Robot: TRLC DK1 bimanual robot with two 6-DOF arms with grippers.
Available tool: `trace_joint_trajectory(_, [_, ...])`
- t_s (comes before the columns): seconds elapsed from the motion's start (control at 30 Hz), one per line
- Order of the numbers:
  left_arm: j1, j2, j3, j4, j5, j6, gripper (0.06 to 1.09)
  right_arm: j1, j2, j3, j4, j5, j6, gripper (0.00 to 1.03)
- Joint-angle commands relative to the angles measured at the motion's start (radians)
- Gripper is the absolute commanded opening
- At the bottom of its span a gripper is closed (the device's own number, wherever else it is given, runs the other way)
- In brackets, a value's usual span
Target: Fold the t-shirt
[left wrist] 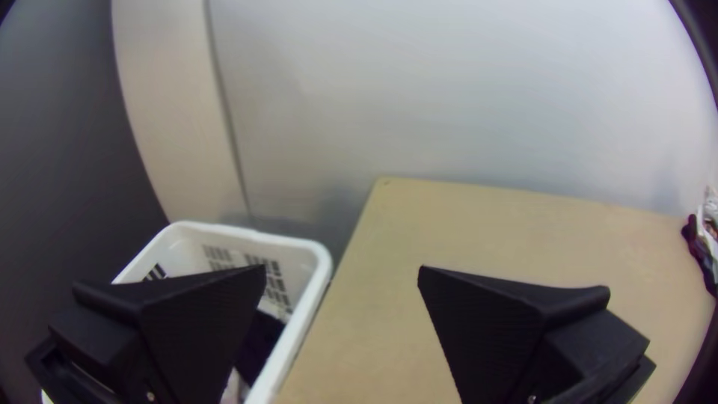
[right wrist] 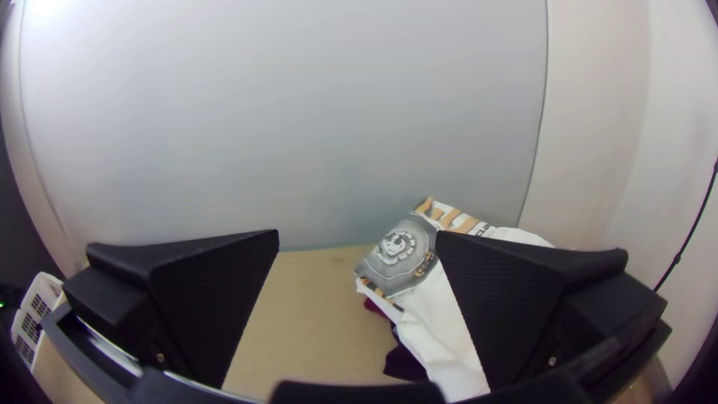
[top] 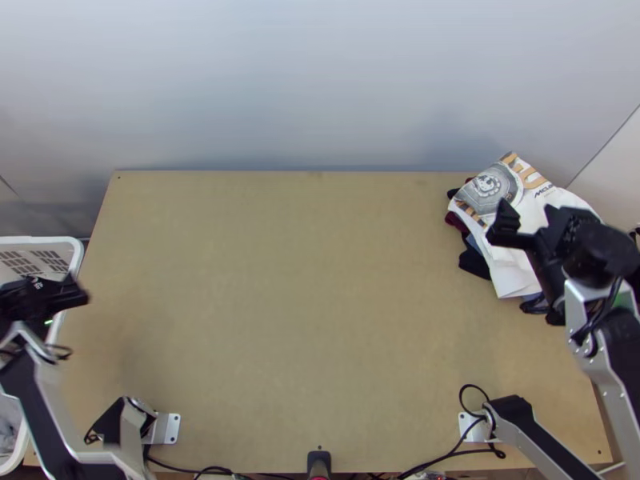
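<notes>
In the top view, a white t-shirt (top: 512, 268) with a grey and orange print lies folded over or loosely heaped on darker cloths at the table's right back corner. My right gripper (top: 530, 222) is above it, open. The right wrist view shows the shirt (right wrist: 430, 325) beyond the right gripper (right wrist: 357, 238), whose fingers are wide apart and hold nothing. Over the basket at the table's left edge is my left gripper (top: 74, 293). From its own wrist, the left gripper (left wrist: 342, 273) stands open, also without cloth between its fingers.
A white basket (top: 68, 246) with dark and pale cloth inside stands against the left side of the table (top: 280, 280). Dark and maroon cloths (top: 474, 258) stick out under the shirt. Cables run along the near edge, and walls rise behind and at right.
</notes>
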Motion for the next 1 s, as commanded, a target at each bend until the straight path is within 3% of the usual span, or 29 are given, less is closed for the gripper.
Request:
trace_joint_trajectory(0.0, [0.360,0.374,0.084,0.059,0.049,0.201,1.05,0.069,0.120,0.210,-0.140,-0.055,0.064,0.98])
trace_joint_trajectory(0.2, [0.438,0.666,0.320,0.000,0.000,0.238,1.03,0.083,0.192,0.292,-0.179,-0.056,0.057,0.98])
trace_joint_trajectory(0.33, [0.436,0.843,0.484,-0.107,-0.063,0.297,1.03,0.083,0.235,0.333,-0.195,-0.056,0.051,0.98])
trace_joint_trajectory(0.57, [0.430,1.121,0.687,-0.142,-0.184,0.419,1.03,0.090,0.321,0.396,-0.277,-0.055,0.019,0.98])
trace_joint_trajectory(0.7, [0.435,1.262,0.839,-0.222,-0.186,0.422,1.03,0.112,0.344,0.413,-0.291,-0.056,0.014,0.98])
trace_joint_trajectory(0.97, [0.435,1.531,1.142,-0.369,-0.328,0.417,1.03,0.110,0.379,0.405,-0.298,-0.055,0.013,0.98])
